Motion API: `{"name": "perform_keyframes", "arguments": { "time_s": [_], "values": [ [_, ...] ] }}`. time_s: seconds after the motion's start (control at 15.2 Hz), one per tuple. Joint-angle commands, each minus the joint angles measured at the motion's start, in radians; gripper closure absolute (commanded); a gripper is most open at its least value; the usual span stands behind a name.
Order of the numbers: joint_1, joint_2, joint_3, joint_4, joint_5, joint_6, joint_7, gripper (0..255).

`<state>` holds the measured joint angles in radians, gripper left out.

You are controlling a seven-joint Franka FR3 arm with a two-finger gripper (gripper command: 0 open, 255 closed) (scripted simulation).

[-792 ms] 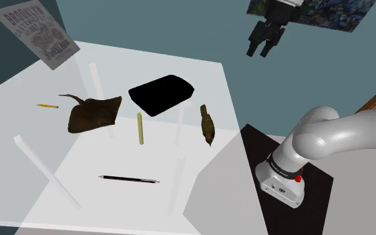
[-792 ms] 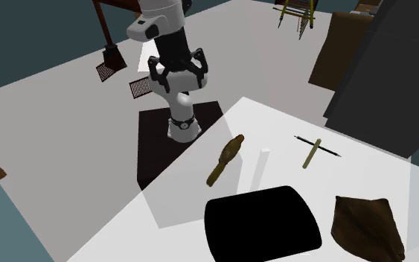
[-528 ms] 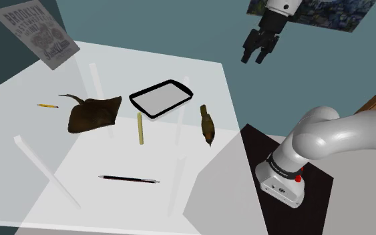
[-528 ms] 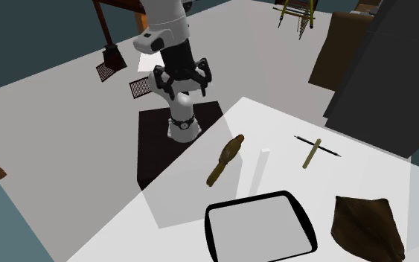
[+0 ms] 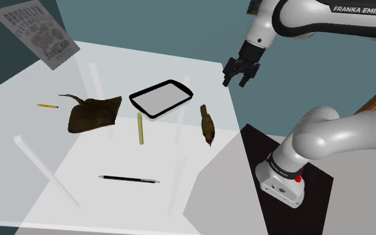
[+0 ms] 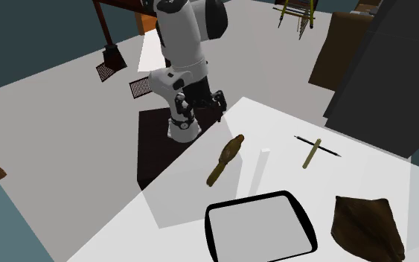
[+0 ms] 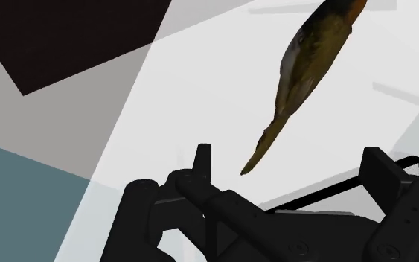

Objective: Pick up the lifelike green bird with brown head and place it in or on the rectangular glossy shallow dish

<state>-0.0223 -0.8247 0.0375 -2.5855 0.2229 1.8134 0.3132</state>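
shoulder view: my pincer (image 5: 238,72) hangs in the air by the far right corner of the white table (image 5: 113,200), fingers pointing down. the green bird with the brown head (image 5: 208,125) lies flat on the table below my pincer and slightly to the shoulder view's left of it, well apart from it. the black-rimmed shallow dish (image 5: 161,98) sits farther from my pincer on the same side, near the bird but not touching it. beyond the dish from my pincer lies a brown flat ray-shaped thing (image 5: 93,112).

second exterior view: my pincer (image 6: 204,109) is low in front of my stand (image 6: 183,126), above the table's corner. the bird (image 6: 228,158) lies just past it on the table, the dish (image 6: 256,232) farther on.

wrist view: my pincer (image 7: 289,158) is wide, its fingers (image 7: 202,160) standing well apart with nothing clasped. the bird (image 7: 312,52) stretches out ahead of them, tail tip toward the gap, touched by neither finger.
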Motion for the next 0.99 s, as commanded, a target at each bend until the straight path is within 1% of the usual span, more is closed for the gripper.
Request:
{"name": "perform_keyframes", "arguments": {
  "time_s": [0.0,0.33,0.59,0.92],
  "values": [
    [0.004,0.014,0.024,-0.057,0.030,0.077,0.030,0],
    [0.028,0.096,0.090,-0.160,0.115,0.273,0.101,0],
    [0.057,0.208,0.144,-0.212,0.195,0.449,0.148,0],
    [0.073,0.266,0.160,-0.236,0.224,0.532,0.141,0]
  ]
}}
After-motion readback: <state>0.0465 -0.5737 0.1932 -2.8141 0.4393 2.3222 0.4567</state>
